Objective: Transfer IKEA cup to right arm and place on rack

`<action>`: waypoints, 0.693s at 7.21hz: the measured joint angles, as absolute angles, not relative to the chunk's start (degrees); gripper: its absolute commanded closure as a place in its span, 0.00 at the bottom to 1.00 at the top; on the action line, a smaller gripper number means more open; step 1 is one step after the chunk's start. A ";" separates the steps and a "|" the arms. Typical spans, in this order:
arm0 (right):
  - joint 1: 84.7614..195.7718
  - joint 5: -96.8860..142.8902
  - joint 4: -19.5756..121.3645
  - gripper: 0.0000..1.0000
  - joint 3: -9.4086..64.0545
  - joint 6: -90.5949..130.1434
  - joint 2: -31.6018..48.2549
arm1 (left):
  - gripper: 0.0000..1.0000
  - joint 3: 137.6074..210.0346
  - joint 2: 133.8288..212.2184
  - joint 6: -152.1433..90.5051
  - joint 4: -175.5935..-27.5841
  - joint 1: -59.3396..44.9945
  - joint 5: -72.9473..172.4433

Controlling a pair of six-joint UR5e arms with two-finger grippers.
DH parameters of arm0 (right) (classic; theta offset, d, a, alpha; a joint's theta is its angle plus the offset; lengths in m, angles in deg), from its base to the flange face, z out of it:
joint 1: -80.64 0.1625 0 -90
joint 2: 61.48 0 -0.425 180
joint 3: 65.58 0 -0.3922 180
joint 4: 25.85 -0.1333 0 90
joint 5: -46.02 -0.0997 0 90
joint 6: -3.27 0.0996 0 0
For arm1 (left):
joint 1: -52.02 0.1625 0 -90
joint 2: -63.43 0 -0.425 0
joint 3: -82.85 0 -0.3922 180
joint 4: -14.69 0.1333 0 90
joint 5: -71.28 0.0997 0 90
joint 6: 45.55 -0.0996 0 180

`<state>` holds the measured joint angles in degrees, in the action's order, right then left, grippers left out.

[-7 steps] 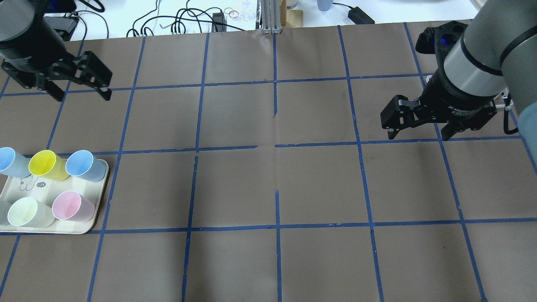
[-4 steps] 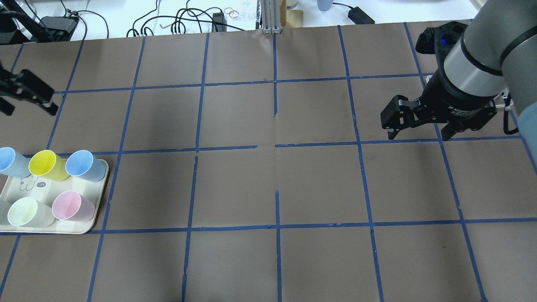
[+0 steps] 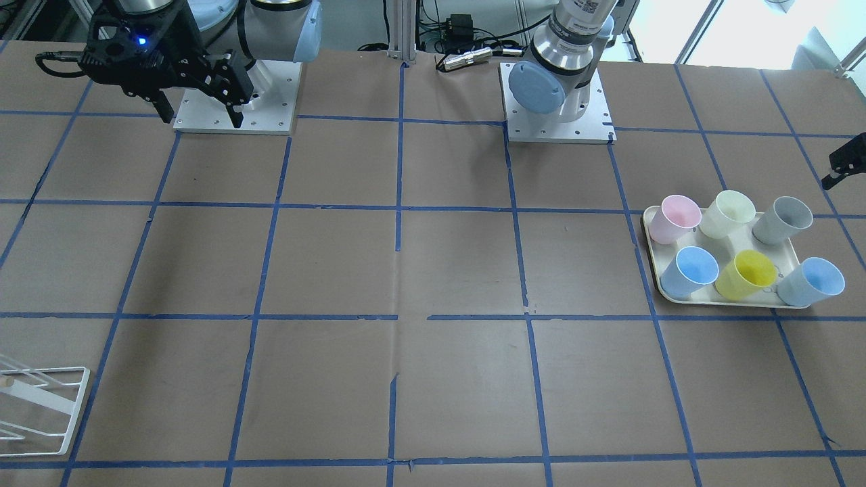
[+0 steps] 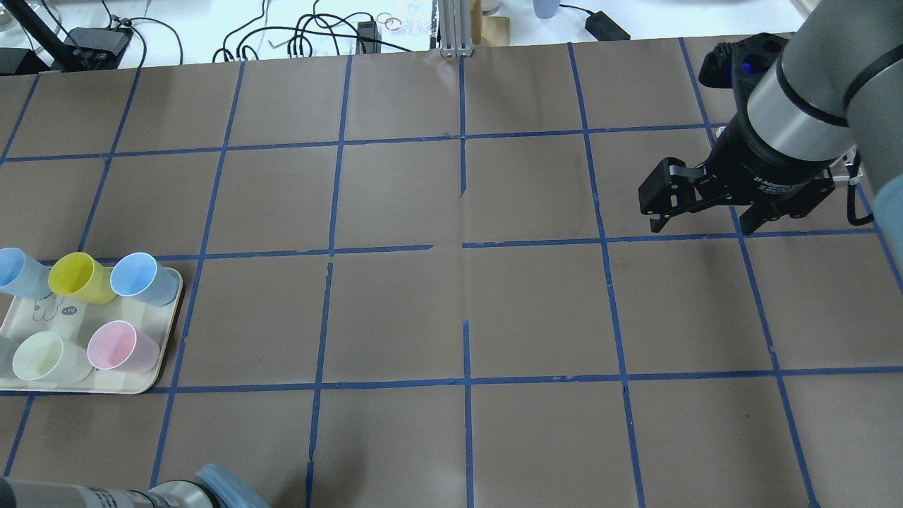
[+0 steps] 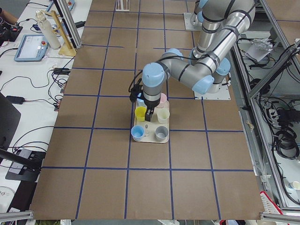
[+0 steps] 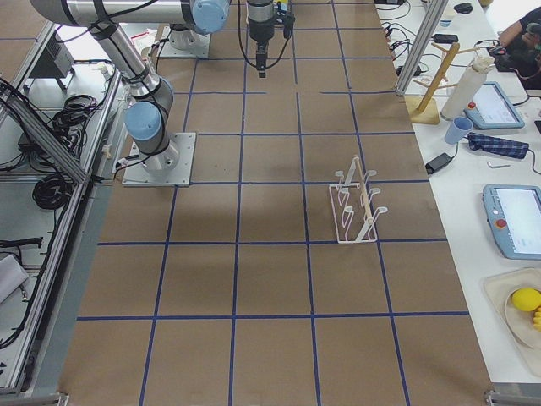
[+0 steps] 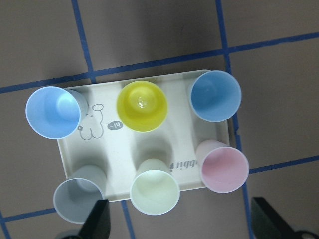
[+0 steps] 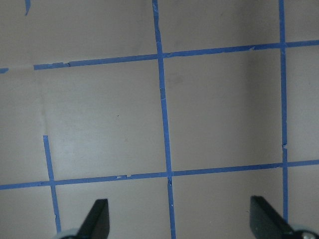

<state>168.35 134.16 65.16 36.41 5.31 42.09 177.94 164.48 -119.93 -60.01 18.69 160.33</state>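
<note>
The IKEA cup [image 3: 783, 220], a pale grey tumbler, stands upright on a cream tray [image 3: 653, 274] in the corner nearest the robot. It also shows in the left wrist view [image 7: 79, 200]. My left gripper [image 7: 179, 211] is open and empty, hanging above the tray's near edge; it also shows in the exterior left view [image 5: 149, 114]. My right gripper [image 4: 702, 224] is open and empty above bare table, far from the cups. The white wire rack [image 6: 355, 207] stands at the table's far side on my right, and also shows in the front-facing view [image 3: 37, 406].
Two light-blue cups [image 7: 53, 112] [image 7: 215, 95], a yellow cup [image 7: 142, 106], a cream cup [image 7: 155, 192] and a pink cup [image 7: 224, 167] share the tray. The arm base plates [image 3: 237, 108] [image 3: 558, 115] sit at the robot's edge. Cables lie beyond the far edge [image 4: 303, 35].
My left gripper has swung left and out of the overhead view, now over the tray; the left arm's elbow shows at the view's bottom left. The right gripper has barely moved.
</note>
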 measured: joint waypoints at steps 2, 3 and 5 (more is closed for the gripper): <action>168.33 123.62 65.29 0.00 36.19 5.39 42.07 | 0.00 180.07 168.96 -128.27 -55.69 24.96 159.08; 168.17 115.45 65.52 0.00 36.19 5.44 41.97 | 0.00 181.09 170.04 -129.84 -55.07 26.04 159.15; 167.24 103.17 65.57 0.00 36.48 6.14 41.76 | 0.00 183.96 171.30 -131.57 -51.66 26.53 159.32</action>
